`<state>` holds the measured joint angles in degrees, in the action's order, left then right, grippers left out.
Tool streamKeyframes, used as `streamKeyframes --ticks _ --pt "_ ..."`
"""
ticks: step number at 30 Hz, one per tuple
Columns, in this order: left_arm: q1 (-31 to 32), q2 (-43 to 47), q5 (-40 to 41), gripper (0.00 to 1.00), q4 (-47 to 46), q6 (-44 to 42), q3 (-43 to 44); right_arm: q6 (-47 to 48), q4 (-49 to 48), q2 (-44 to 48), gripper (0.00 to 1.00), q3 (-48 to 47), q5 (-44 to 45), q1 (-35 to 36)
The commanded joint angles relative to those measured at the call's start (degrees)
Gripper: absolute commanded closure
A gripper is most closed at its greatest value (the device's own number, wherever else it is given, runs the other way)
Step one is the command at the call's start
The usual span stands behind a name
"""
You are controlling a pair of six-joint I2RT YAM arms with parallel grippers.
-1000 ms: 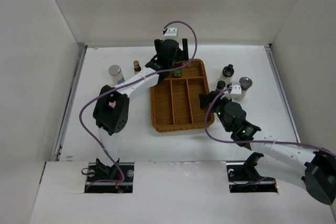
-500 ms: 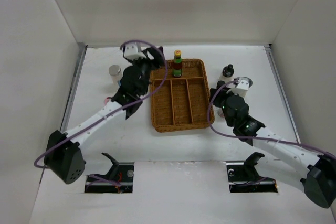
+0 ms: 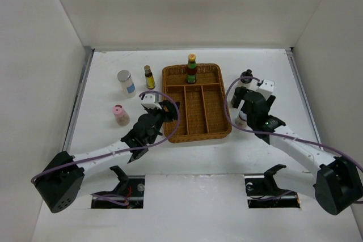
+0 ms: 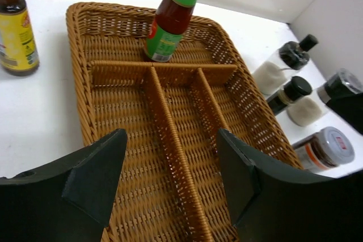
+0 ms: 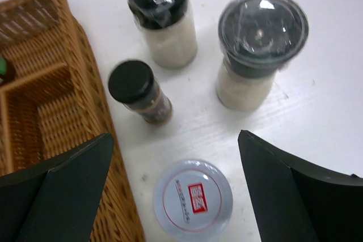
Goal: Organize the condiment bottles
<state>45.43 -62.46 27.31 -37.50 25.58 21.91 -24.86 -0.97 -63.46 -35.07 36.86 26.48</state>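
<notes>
On the table's left, well apart from each other, stand the silver jar (image 3: 125, 82), the pink jar (image 3: 118, 114) nearer the arms, and the yellow-label bottle (image 3: 149, 77) just off the tray's far-left corner. All three are upright.

The left gripper (image 4: 171, 140) hangs over the middle of the tray's (image 3: 195, 135) left edge. Its forearm is stretched out flat and points across the dividers. Its jaws are moderately apart and hold nothing. The three loose bottles lie to its left and behind its line of aim, so it would have to turn away from the tray to reach any of them.

The sauce bottle (image 3: 191, 68) stands upright in the tray's far cross compartment. The three long compartments are bare.

Just right of the tray the right gripper (image 5: 176, 140) is tilted well off straight down, jaws wide and empty. The red-label jar (image 5: 193, 196) sits nearer the arms than the gap and a little left of it, upright, lid facing the wrist. The small black-cap bottle (image 5: 139, 92), the tall black-cap bottle (image 5: 161, 12) and the shaker (image 5: 258, 43) stand just beyond it. The right arm is clearly the nearer one here, and it should bracket the jar after moving back and a little left, though its neighbours crowd in close
</notes>
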Motion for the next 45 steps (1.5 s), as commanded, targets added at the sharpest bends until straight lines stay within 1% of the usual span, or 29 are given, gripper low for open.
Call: streamKeyframes --ticks 1,3,6,10,11,13,14,15,17,19,20,22,24,27,29,31,34,36,41,45 --pt "0.05 1.55 -1.29 0.37 -9.52 1.57 -2.13 -1.85 6.93 1.76 0.02 -1.32 4.70 1.68" --pt "-0.12 1.46 -1.38 0.37 -10.14 1.57 -2.84 -2.64 10.10 2.81 0.02 -0.97 5.41 2.12" --pt "0.31 1.46 -1.38 0.36 -10.14 1.66 -3.10 -5.01 15.02 3.00 0.02 -1.23 3.14 2.65" --pt "0.32 -0.03 -1.47 0.36 -10.14 1.84 -2.93 -7.57 15.65 0.54 0.03 -0.53 0.94 3.45" --pt "0.32 -0.12 -1.47 0.36 -10.14 1.84 -2.93 -7.74 14.78 -0.34 0.06 -0.27 0.41 3.45" --pt "0.14 0.05 -1.47 0.36 -10.14 1.84 -2.93 -7.57 12.15 -2.01 0.09 0.35 -0.91 3.45" --pt "0.14 0.23 -1.38 0.37 -10.14 1.84 -3.01 -7.57 11.26 -2.89 0.14 0.27 -1.35 3.45" --pt "0.14 0.66 -1.30 0.37 -10.05 1.84 -3.10 -7.40 10.12 -3.33 0.20 0.26 -1.09 3.45" --pt "0.14 1.37 -1.21 0.37 -10.14 1.84 -3.36 -6.61 7.75 -3.42 0.37 0.26 0.92 3.45" --pt "-0.12 1.72 -1.03 0.37 -10.14 1.75 -3.54 -4.77 5.90 -1.94 0.49 0.09 4.87 4.75" --pt "-0.30 1.81 -0.94 0.37 -10.14 1.75 -3.63 -3.80 5.55 -1.32 0.52 -0.26 6.54 5.81" --pt "-0.39 1.90 -0.94 0.37 -10.14 1.84 -3.81 -0.73 5.89 0.87 0.55 -2.10 11.37 8.62" --pt "-0.56 1.55 -0.94 0.36 -10.14 1.84 -3.54 1.65 6.77 3.77 0.55 -4.91 13.84 12.13" --pt "-0.56 1.20 -0.94 0.36 -10.40 1.93 -3.54 3.59 6.78 4.67 0.54 -10.88 13.16 13.99" --pt "-0.56 0.76 -0.94 0.36 -10.93 1.93 -3.72 4.64 4.42 1.61 0.54 -15.71 9.13 13.73" --pt "-0.65 0.41 -0.94 0.36 -11.19 1.93 -3.81 5.35 -1.11 -3.40 0.54 -19.14 3.77 12.24" --pt "-0.83 0.67 -0.59 0.36 -11.20 1.93 -4.42 7.80 -9.98 -13.23 0.54 -24.68 -2.30 9.26" --pt "-0.83 0.58 -0.24 0.36 -11.28 1.93 -4.51 9.12 -14.12 -19.83 0.55 -28.81 -4.33 7.50" --pt "-0.83 0.76 -0.24 0.36 -11.28 2.01 -4.77 10.54 -15.64 -32.76 0.54 -40.23 -8.82 4.68" --pt "-0.91 0.76 -0.24 0.36 -11.37 2.10 -4.86 10.45 -13.80 -39.53 0.53 -47.18 -11.99 3.01"
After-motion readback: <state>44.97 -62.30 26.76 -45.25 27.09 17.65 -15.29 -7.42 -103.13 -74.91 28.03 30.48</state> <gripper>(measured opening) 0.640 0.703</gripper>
